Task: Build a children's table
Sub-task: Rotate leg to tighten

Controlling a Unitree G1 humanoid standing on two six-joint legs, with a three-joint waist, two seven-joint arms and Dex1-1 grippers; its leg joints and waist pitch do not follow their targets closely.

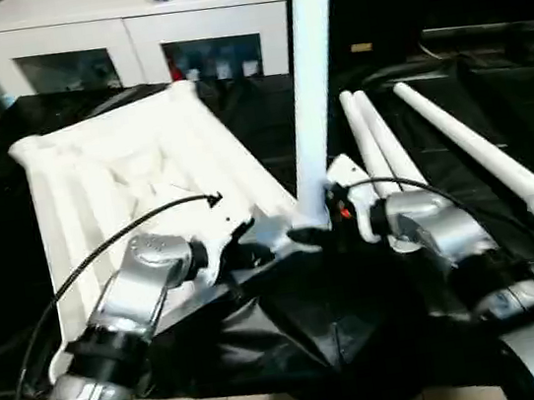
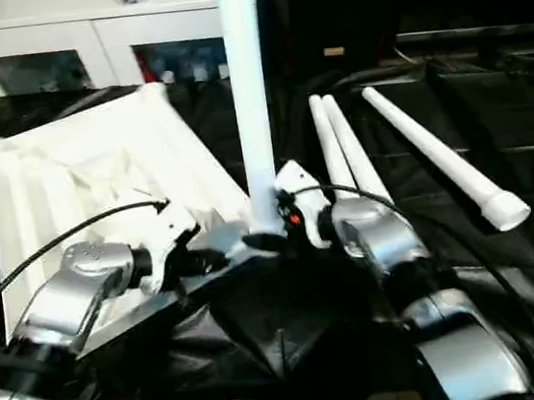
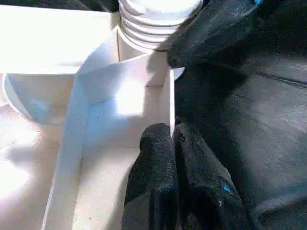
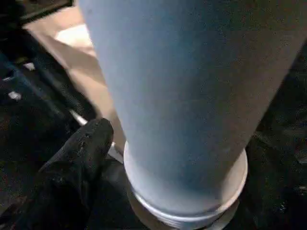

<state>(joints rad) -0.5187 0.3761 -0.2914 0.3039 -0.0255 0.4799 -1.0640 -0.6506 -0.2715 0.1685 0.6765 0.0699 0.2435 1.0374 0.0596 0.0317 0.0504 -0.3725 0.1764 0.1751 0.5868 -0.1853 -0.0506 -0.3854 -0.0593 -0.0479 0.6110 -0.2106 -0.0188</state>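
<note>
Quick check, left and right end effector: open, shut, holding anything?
Left end effector: shut, clamped on the tabletop edge rib.
Right end effector: open, at the base of the upright leg, not gripping it.

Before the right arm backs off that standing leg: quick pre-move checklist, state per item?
1. Standing leg upright in the near corner of the tabletop: ok.
2. Leg thread fully seated: not ok, several thread ridges above the socket are exposed in the left wrist view.
3. Left gripper shut on the tabletop's rim rib: ok, steadying it.
4. Right gripper released: ok; one finger stands apart from the leg.
5. Three spare legs lying on the black cloth, away from both arms: not ok, the right wrist is over the near ends of two of them.
6. Leg tight enough to stand alone: cannot tell.
</note>
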